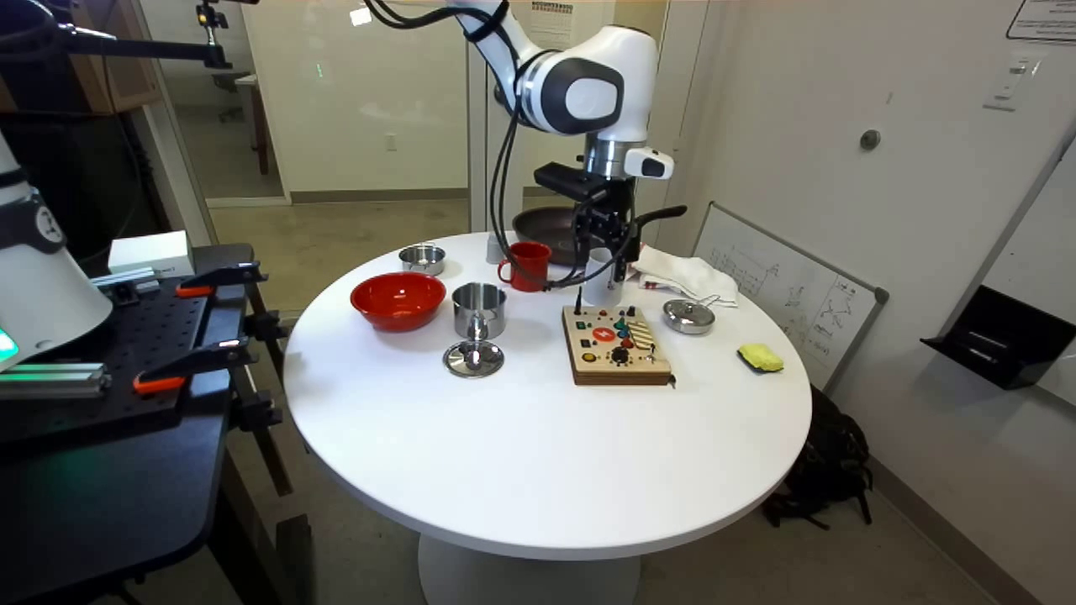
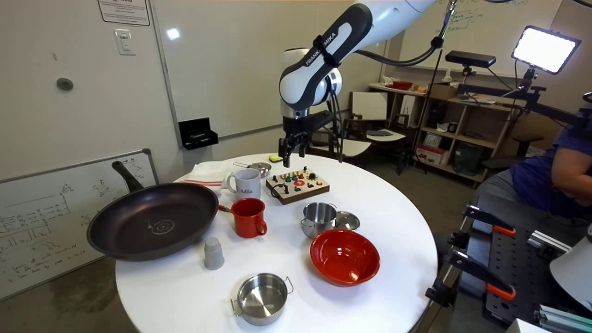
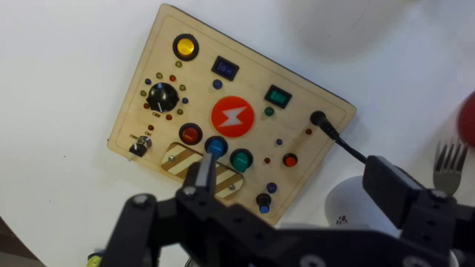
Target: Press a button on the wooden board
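The wooden board (image 1: pixel 618 349) lies flat on the round white table, also seen in an exterior view (image 2: pixel 300 193). The wrist view shows the wooden board (image 3: pixel 196 96) from above. It carries a yellow button (image 3: pixel 185 47), a small red button (image 3: pixel 290 160), a red round emblem (image 3: pixel 232 116), a black dial (image 3: pixel 162 97), rocker switches and red, blue and green knobs. A black cable is plugged in near one corner. My gripper (image 3: pixel 291 165) is open and empty, fingers wide apart, above the board's edge near the white mug. The gripper (image 2: pixel 294 157) shows clear of the board's surface.
A white mug (image 2: pixel 247 182), red mug (image 2: pixel 249 217) and black frying pan (image 2: pixel 157 222) stand near the board. A steel pot (image 1: pixel 479 309), its lid (image 1: pixel 473 359), a red bowl (image 1: pixel 398 301), a small lidded pan (image 1: pixel 689 316) and a yellow sponge (image 1: pixel 761 357) are also around.
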Motion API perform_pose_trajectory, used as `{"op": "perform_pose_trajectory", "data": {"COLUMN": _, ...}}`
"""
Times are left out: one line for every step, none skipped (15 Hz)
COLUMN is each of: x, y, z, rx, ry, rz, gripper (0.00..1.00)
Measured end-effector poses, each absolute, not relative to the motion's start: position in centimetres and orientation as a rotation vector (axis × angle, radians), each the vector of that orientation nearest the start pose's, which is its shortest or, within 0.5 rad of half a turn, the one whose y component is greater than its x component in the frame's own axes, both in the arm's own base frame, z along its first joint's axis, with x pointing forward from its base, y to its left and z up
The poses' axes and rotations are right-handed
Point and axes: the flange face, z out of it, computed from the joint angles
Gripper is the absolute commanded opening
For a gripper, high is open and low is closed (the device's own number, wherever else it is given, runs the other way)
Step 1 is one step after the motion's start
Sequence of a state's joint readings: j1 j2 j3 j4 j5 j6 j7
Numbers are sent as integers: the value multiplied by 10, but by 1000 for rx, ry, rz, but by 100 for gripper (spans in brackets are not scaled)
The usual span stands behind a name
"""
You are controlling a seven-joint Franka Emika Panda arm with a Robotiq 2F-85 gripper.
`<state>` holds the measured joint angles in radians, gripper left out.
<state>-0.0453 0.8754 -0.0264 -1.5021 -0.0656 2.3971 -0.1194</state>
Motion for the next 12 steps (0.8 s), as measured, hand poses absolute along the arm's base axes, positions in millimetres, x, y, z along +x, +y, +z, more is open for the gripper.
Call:
{"op": "perform_pose_trajectory", "data": {"x": 702, "y": -47, "z": 150, "rx": -3205, "ry": -173, "rz": -35, "gripper": 100}}
{"op": "perform_pose_trajectory", "data": {"x": 695, "y": -46, "z": 153, "rx": -3204, "ry": -176, "rz": -48, "gripper": 100}}
{"op": "perform_pose_trajectory", "data": {"x": 688, "y": -45, "z": 155, "rx": -3203, "ry": -177, "rz": -50, "gripper": 80}}
{"op": "perform_pose_trajectory", "data": {"x": 680, "y": -45, "z": 155, "rx": -3201, "ry": -177, "rz": -38, "gripper": 72}}
{"op": "perform_pose_trajectory", "data": {"x": 673, "y": -45, "z": 154, "rx": -3198, "ry": -175, "rz": -18, "gripper": 66}}
{"op": "perform_pose_trajectory", "data": {"x": 667, "y": -46, "z": 152, "rx": -3195, "ry": -171, "rz": 3, "gripper": 58}}
{"op": "perform_pose_trajectory", "data": {"x": 661, "y": -46, "z": 148, "rx": -3192, "ry": -169, "rz": 24, "gripper": 51}}
{"op": "perform_pose_trajectory", "data": {"x": 656, "y": -47, "z": 144, "rx": -3188, "ry": -168, "rz": 43, "gripper": 42}}
{"op": "perform_pose_trajectory", "data": {"x": 652, "y": -47, "z": 139, "rx": -3186, "ry": -167, "rz": 61, "gripper": 36}}
{"op": "perform_pose_trajectory", "data": {"x": 648, "y": -48, "z": 136, "rx": -3184, "ry": -167, "rz": 76, "gripper": 29}}
{"op": "perform_pose_trajectory", "data": {"x": 646, "y": -48, "z": 133, "rx": -3183, "ry": -169, "rz": 79, "gripper": 20}}
{"op": "perform_pose_trajectory", "data": {"x": 644, "y": -48, "z": 130, "rx": -3184, "ry": -176, "rz": 64, "gripper": 14}}
